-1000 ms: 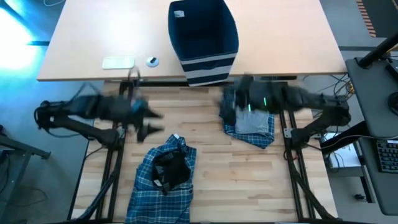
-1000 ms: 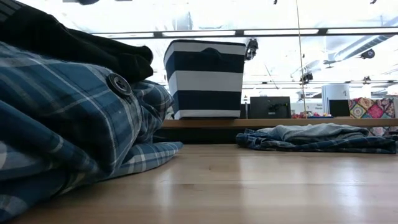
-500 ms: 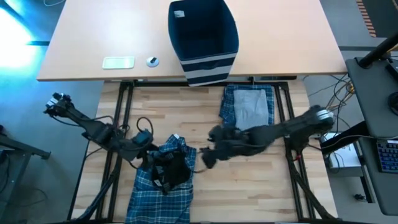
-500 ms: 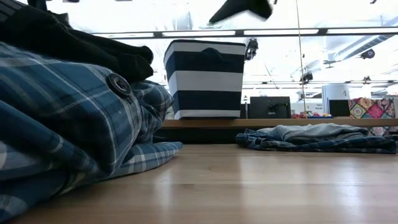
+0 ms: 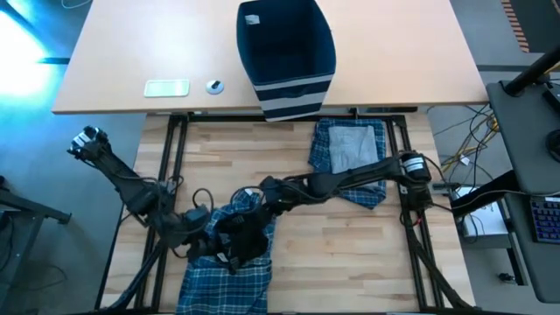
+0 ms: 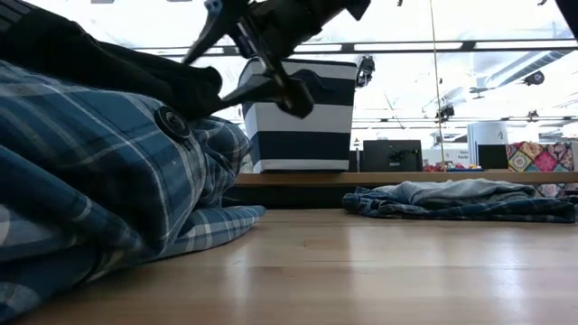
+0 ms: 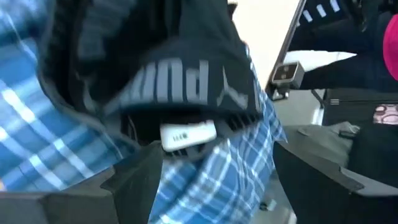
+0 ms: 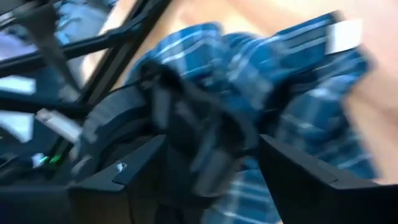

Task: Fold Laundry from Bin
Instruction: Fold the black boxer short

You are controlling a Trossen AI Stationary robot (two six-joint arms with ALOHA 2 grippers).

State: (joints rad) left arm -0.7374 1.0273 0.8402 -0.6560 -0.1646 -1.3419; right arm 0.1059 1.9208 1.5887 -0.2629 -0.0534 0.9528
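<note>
The right gripper [image 6: 257, 54] hangs just above the black piece [image 5: 242, 234], its two dark fingers spread with nothing between them. From overhead, the left gripper [image 5: 203, 241] sits at the opposite edge of that same black piece, fingers parted too and empty, as its own wrist view shows them framing the cloth without pinching it.

The black piece looks like thin stretch knit with a thicker waistband bearing pale printed lettering and a small white label. I'd judge it very light and limp; it will sag and bunch the moment it is lifted. The waistband is the firmest place to pinch, one gripper at each end.

It lies crumpled on top of a rumpled blue-and-white plaid garment [image 5: 223, 262], a woven cloth with a dark button showing in the low view, soft but with a bit more body. That one may drag along if the pinch goes too deep.

Farther off, a folded stack [image 5: 350, 157] of grey cloth on plaid rests flat on the wooden table [image 5: 289, 175]. Beyond it stands the bin [image 5: 284, 61], navy fabric with pale stripes, upright.
</note>
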